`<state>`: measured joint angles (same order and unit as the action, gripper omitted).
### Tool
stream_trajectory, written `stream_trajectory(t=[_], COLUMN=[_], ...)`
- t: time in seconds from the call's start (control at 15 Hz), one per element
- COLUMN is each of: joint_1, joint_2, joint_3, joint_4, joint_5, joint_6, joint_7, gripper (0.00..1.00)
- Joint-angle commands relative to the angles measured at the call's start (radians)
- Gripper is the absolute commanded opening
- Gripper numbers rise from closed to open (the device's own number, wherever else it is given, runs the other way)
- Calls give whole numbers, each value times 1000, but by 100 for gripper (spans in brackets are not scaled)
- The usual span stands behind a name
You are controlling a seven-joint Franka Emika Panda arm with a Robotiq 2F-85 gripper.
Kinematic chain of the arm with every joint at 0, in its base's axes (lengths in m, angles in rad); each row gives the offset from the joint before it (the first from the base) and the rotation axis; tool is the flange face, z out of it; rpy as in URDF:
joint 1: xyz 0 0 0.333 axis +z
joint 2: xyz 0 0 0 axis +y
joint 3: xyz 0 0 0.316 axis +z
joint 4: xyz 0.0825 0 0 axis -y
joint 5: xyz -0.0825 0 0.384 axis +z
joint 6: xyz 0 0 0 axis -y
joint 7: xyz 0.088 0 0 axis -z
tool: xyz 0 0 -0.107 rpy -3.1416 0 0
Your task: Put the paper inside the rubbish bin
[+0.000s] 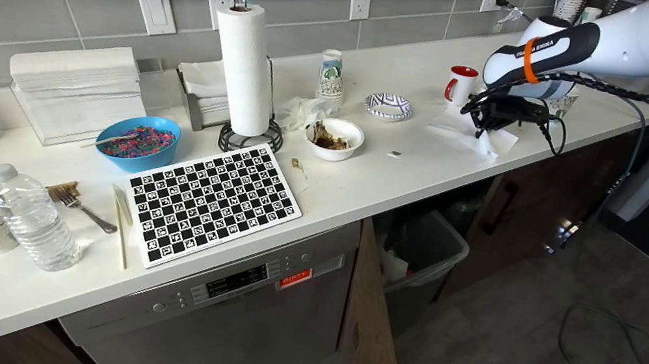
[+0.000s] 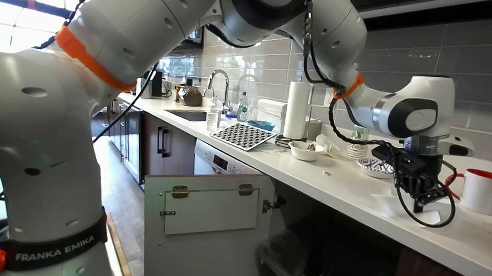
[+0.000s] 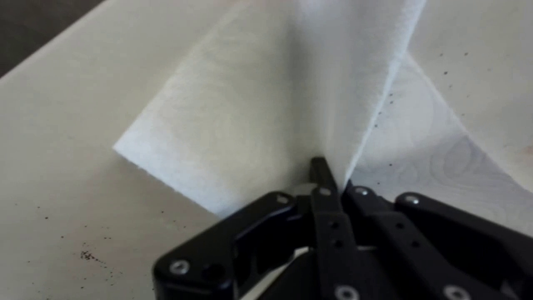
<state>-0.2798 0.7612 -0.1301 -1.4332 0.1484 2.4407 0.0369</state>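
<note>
A white surface (image 1: 350, 186) runs above a swung-out cupboard door (image 2: 203, 247); just beside the door, below the surface, sits the rubbish bin (image 1: 447, 254). The paper (image 3: 233, 125) lies on the surface, one fold raised. The jaws, close together, seem to pinch that fold, though their tips are partly hidden. A red-rimmed mug (image 2: 482, 193) stands near the paper.

In an exterior view: bowls (image 1: 153, 162) (image 1: 332, 155) (image 1: 390, 98), three, left to upper centre; paper-towel roll (image 1: 244, 70), one, upper centre-left; mug (image 1: 462, 89), paper sheet (image 1: 500, 141) and pincer (image 1: 479, 133), one each, upper right.
</note>
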Motion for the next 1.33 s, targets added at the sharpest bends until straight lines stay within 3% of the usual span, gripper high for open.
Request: stream_trajectory(t=[0.0, 0.4, 0.67, 0.93, 1.27], joint_1=[-24, -62, -100, -146, -160], joint_2=[-57, -204, -329, -444, -557], joint_3=[27, 73, 106, 131, 93], joint_4=[-57, -218, -344, -445, -535], joint_5=[31, 106, 194, 322, 518], joint_6=[-25, 15, -8, -128, -335], joint_7=[-13, -94, -217, -396, -620], gripper=[0, 0, 0, 0, 0])
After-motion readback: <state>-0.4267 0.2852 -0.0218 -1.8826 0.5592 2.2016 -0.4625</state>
